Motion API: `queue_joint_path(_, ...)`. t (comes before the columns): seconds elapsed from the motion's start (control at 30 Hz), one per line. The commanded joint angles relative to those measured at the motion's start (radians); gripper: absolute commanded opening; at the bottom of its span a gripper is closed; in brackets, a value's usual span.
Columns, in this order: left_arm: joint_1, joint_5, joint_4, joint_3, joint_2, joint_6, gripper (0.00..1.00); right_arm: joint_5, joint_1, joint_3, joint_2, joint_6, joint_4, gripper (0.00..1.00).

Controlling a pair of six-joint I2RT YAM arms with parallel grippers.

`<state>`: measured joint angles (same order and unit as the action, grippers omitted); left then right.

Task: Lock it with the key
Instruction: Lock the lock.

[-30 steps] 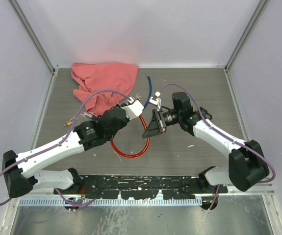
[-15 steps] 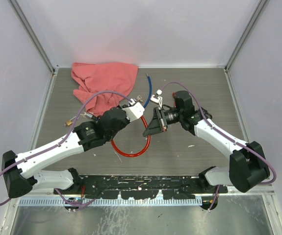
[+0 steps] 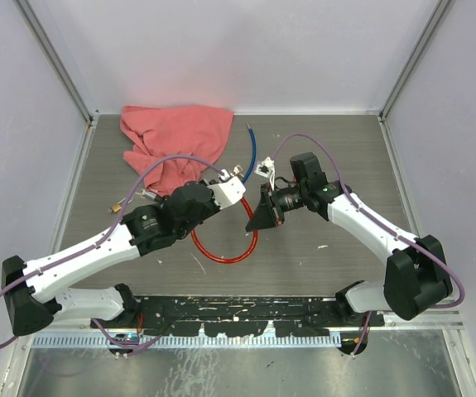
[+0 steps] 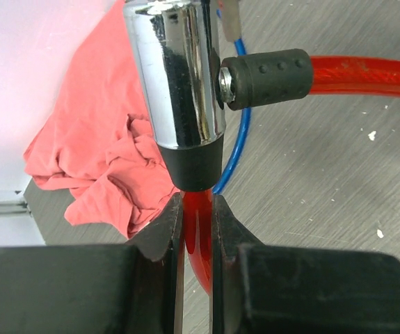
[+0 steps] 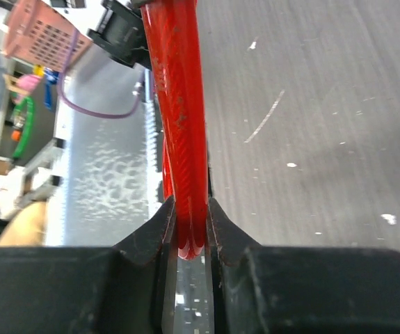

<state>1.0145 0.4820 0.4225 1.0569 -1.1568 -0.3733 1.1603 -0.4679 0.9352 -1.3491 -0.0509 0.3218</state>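
A red cable lock [image 3: 221, 258] is held as a loop above the grey table. My left gripper [image 4: 198, 209] is shut on the red cable just below the chrome lock cylinder [image 4: 179, 76], which it holds upright. The cable's black rubber end [image 4: 269, 69] touches the cylinder's side with its metal tip. My right gripper [image 5: 189, 216] is shut on another stretch of the red cable [image 5: 179, 104], right of the left gripper [image 3: 236, 184] in the top view. A blue cord [image 3: 253, 149] ends in a small silver-white piece [image 3: 262, 170], possibly the key, lying free behind the grippers.
A crumpled pink cloth [image 3: 175, 136] lies at the back left. Small metal bits [image 3: 142, 195] sit on the table left of the left arm. Grey walls [image 3: 22, 99] close in the table on three sides. A black rail [image 3: 238, 310] runs along the near edge.
Both grippers have shifted slightly, the right one mostly downward, keeping their hold. The red loop has moved a little to the right with them.
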Motion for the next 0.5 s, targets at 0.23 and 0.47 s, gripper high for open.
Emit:
queue_joint_path(0.23, 0.023, -0.279, 0.105, 0.069, -0.029, 0.011, 0.05, -0.064, 0.002, 0.068, 0.035, 0.419, 0.003, 0.01)
queue_joint_path(0.47, 0.03, -0.244, 0.109, 0.08, -0.07, 0.02, 0.0, -0.135, 0.002, 0.04, 0.028, 0.502, -0.051, 0.01)
